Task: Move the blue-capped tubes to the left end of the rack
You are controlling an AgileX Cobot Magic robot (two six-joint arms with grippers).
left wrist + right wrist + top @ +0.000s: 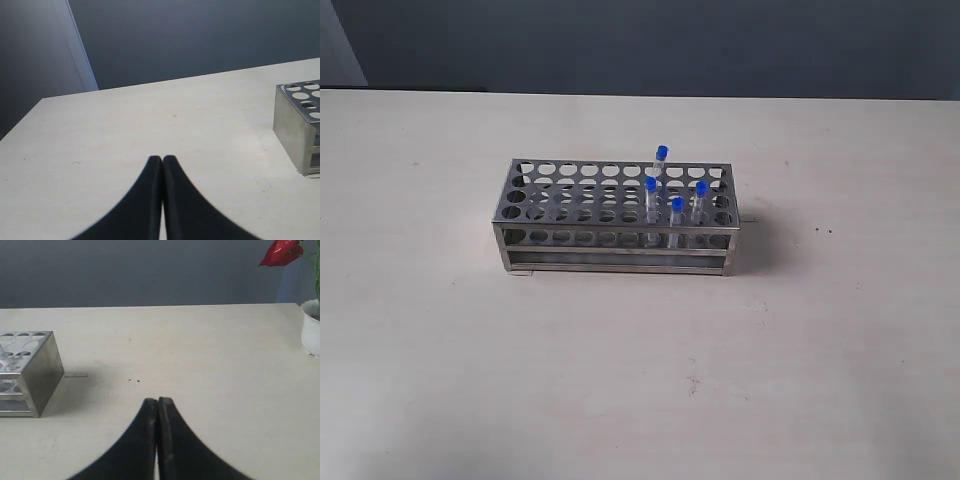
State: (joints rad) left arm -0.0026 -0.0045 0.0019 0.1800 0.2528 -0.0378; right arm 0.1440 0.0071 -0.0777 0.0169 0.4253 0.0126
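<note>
Shiny perforated steel rack (600, 228) is set on matte worktop (620, 380); slim clear blue-capped tubes (677, 205) are seated toward its right end. Left tool (162, 159) and right tool (158, 401) are clenched, empty.

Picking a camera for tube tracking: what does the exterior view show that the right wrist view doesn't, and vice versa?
Exterior only: the whole rack, with four tubes standing in its right half and the holes at its left end empty.
Right wrist only: the right gripper, jaws shut, plus a white pot and a red flower.
Both: the rack's right end and the pale table. No tubes are visible in the wrist view.
</note>
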